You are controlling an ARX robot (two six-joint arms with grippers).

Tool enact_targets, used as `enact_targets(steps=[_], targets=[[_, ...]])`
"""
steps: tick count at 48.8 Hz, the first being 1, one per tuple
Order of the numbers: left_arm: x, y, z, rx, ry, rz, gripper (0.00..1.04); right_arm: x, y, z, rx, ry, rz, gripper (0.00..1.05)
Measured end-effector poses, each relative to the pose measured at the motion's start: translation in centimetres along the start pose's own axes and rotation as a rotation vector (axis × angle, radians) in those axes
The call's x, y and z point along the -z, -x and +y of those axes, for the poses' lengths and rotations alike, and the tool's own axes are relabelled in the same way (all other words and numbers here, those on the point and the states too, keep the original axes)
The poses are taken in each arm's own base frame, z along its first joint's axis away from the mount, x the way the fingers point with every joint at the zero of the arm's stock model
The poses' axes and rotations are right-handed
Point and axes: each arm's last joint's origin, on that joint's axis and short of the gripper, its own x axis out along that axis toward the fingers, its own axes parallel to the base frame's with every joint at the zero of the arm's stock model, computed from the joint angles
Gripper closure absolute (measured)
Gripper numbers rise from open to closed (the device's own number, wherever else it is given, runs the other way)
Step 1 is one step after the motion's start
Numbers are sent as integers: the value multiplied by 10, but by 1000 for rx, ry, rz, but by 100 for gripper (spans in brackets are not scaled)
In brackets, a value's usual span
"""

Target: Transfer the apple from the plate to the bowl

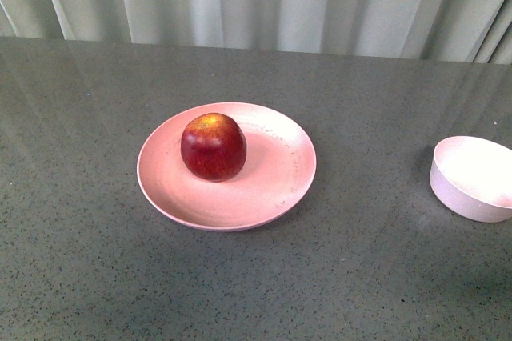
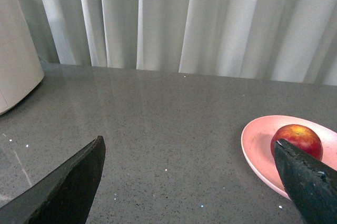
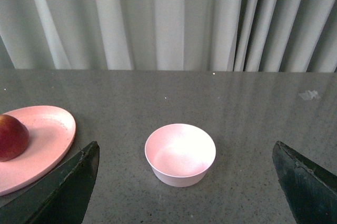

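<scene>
Supporting surface: a dark grey, finely speckled, stone-look table top (image 1: 96, 277), smooth enough to show pale streaked reflections towards its far edge.

Item 1: a wide, shallow, round matte pink plate (image 1: 276, 185) with a raised rim, resting flat about midway across the surface, well clear of the far edge.

Item 2: a small, deep, round pale pink-white bowl (image 1: 458, 197), upright, towards the right side of the surface and well apart from the plate; its interior is bare.

Item 3: a cream, rounded, smooth-walled object (image 2: 13, 50) near the far edge on the left side, only partly in view; it cannot be identified.
</scene>
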Motion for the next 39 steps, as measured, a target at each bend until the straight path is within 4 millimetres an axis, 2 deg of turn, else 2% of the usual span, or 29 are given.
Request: enact_targets(steps=[39], targets=[[0, 0, 0, 0, 0, 0, 9, 0, 0, 0, 0, 0, 0, 9]])
